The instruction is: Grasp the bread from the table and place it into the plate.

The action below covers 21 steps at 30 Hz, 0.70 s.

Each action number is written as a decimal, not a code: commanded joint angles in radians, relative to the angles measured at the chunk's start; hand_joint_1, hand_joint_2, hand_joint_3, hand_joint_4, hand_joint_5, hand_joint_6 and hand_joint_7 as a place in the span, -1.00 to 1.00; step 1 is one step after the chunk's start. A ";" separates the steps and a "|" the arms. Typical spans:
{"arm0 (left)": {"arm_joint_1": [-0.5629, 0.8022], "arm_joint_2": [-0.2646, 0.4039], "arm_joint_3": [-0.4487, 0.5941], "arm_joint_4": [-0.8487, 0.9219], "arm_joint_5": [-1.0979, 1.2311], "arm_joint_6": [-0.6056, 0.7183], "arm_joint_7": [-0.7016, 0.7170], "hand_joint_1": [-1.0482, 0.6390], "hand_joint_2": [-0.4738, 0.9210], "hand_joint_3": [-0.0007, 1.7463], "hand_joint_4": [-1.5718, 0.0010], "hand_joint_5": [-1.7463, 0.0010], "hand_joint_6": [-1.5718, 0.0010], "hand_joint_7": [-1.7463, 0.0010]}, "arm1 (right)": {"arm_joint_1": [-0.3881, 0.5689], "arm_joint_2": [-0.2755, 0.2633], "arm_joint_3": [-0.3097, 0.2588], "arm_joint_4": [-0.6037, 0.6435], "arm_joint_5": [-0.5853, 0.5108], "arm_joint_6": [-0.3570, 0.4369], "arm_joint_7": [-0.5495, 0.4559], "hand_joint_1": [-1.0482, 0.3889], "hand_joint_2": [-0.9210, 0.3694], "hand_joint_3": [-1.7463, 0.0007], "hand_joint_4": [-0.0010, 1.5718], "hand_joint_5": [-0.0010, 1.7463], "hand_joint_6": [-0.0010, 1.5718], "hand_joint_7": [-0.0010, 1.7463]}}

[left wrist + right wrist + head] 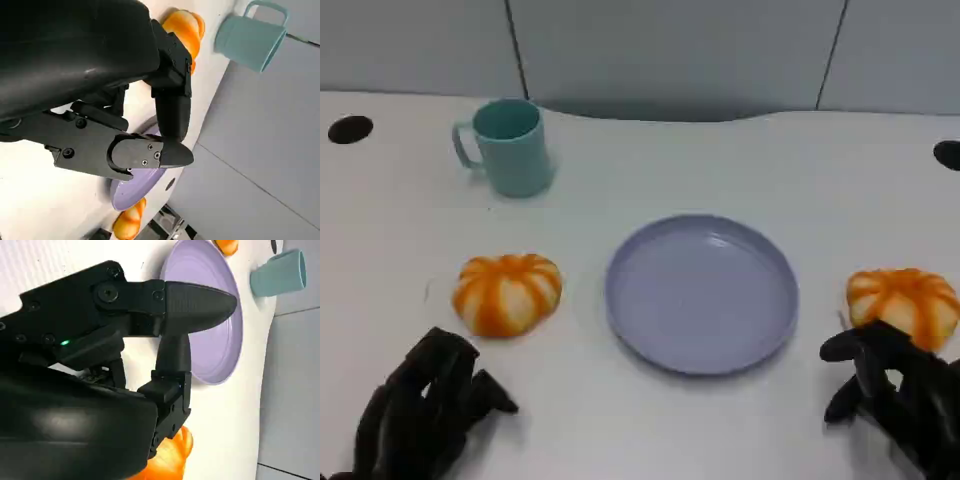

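Two orange-and-white striped bread rolls are seen on the white counter [650, 420]. The left bread [507, 292] lies just left of the lavender plate [701, 292], apart from its rim; the right bread [904, 303] lies just right of the plate, near the picture's edge. Both rolls are round domes, so no clear long axis can be made out; their stripes run outward from a centre on the upward-facing top. The plate sits in the middle of the counter with nothing on it. A teal mug [508, 146] stands upright at the far left, handle turned to the left. The left hand [420, 410] is held near and a little left of the left bread, not touching it, fingers [490, 392] curled inward around nothing. The right hand [900, 395] is held just on the near side of the right bread, fingers [848, 345] bent and parted, nothing held; whether the bread is touched cannot be told. In the right wrist view the bread [170, 457] shows just under that hand's shell.
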<state>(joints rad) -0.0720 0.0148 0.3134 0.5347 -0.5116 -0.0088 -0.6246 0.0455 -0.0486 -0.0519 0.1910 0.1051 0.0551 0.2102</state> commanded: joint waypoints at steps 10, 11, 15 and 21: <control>0.014 0.034 -0.030 -0.063 0.111 -0.182 0.022 -0.37 1.00 -0.64 0.17 -1.00 0.46 -1.00 | 0.002 0.003 -0.001 0.010 0.011 -0.009 0.003 0.07 -1.00 0.36 -0.32 1.00 -0.42 0.69; 0.019 0.040 -0.046 -0.079 0.159 -0.253 0.032 -0.41 1.00 -0.60 0.23 -1.00 0.48 -0.96 | 0.002 0.005 0.000 0.011 0.012 -0.008 0.003 0.06 -1.00 0.37 -0.32 1.00 -0.42 0.68; -0.004 0.107 -0.119 -0.132 0.429 -0.547 0.137 -0.42 1.00 -0.61 0.27 -1.00 0.44 -0.86 | 0.001 0.010 0.010 -0.001 -0.002 0.009 -0.013 0.08 -1.00 0.35 -0.35 0.99 -0.45 0.67; -0.114 0.258 -0.203 -0.182 0.897 -0.747 0.403 -0.33 1.00 -0.79 0.23 -0.94 0.27 -0.57 | -0.004 0.016 0.016 0.015 0.004 -0.008 -0.008 0.07 -1.00 0.36 -0.35 1.00 -0.42 0.68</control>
<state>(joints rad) -0.1330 0.1930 0.1410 0.3957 0.1978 -0.7052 -0.3440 0.0422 -0.0301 -0.0360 0.1922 0.1041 0.0524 0.2016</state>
